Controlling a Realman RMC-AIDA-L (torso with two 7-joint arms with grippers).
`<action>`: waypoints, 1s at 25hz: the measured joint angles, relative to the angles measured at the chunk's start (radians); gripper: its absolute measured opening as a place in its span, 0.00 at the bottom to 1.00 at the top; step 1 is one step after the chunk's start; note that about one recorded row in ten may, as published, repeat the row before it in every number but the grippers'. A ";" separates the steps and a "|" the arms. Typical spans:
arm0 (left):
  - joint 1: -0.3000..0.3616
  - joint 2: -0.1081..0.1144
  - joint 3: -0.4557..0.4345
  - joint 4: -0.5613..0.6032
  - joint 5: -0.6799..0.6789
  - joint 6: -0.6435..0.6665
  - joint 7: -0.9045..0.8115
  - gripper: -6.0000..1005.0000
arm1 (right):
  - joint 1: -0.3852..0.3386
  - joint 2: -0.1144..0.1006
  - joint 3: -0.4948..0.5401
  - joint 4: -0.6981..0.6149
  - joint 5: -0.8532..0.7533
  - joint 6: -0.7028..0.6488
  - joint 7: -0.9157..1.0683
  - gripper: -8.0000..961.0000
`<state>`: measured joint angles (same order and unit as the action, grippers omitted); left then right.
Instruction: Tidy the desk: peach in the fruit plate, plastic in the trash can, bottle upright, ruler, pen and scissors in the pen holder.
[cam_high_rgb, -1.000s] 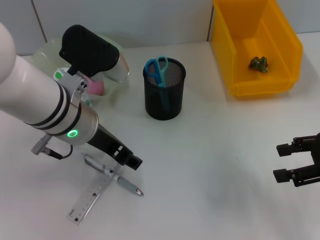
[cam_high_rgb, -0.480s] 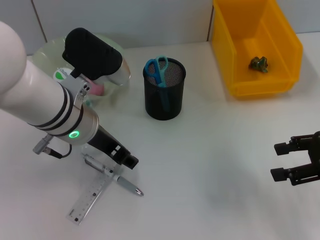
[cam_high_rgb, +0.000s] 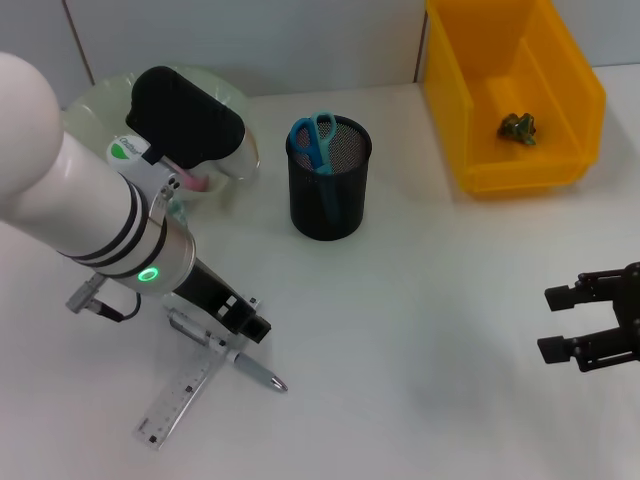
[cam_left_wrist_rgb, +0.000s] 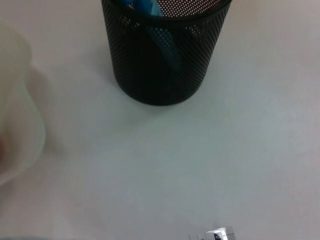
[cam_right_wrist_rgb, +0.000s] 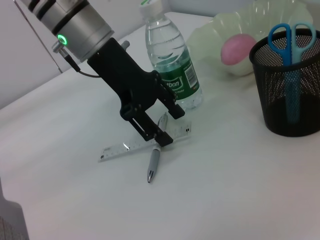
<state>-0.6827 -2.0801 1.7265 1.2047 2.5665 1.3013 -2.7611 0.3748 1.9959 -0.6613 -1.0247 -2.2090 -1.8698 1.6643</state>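
Overhead, the left gripper (cam_high_rgb: 248, 328) descends with fingers spread astride the pen (cam_high_rgb: 232, 354), which crosses the ruler (cam_high_rgb: 183, 391) at near left; closing may snag both. The left wrist view shows the pen holder (cam_left_wrist_rgb: 162, 55) and part of the bowl. From the right wrist view, the bottle (cam_right_wrist_rgb: 171, 67) stands just beside; arm contact may topple it. The right gripper (cam_high_rgb: 575, 330) idles spread at near right.

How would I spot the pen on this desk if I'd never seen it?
Start at the black mesh pen holder and follow the left gripper down. Under it, the slim grey pen lies across the clear ruler; it is opaque, shorter, with a metallic tip.
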 joint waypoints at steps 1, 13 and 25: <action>0.000 0.000 0.003 -0.002 0.000 -0.003 0.000 0.74 | 0.000 0.000 -0.001 0.000 0.000 0.000 0.000 0.84; -0.002 0.000 0.033 -0.031 0.023 -0.027 -0.003 0.73 | -0.001 0.004 -0.002 0.000 0.000 -0.009 0.000 0.84; -0.001 0.000 0.041 -0.041 0.029 -0.037 -0.004 0.73 | -0.007 0.011 0.001 0.000 0.000 -0.011 0.005 0.84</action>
<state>-0.6842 -2.0800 1.7672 1.1642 2.5955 1.2642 -2.7654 0.3683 2.0067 -0.6607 -1.0247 -2.2089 -1.8808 1.6690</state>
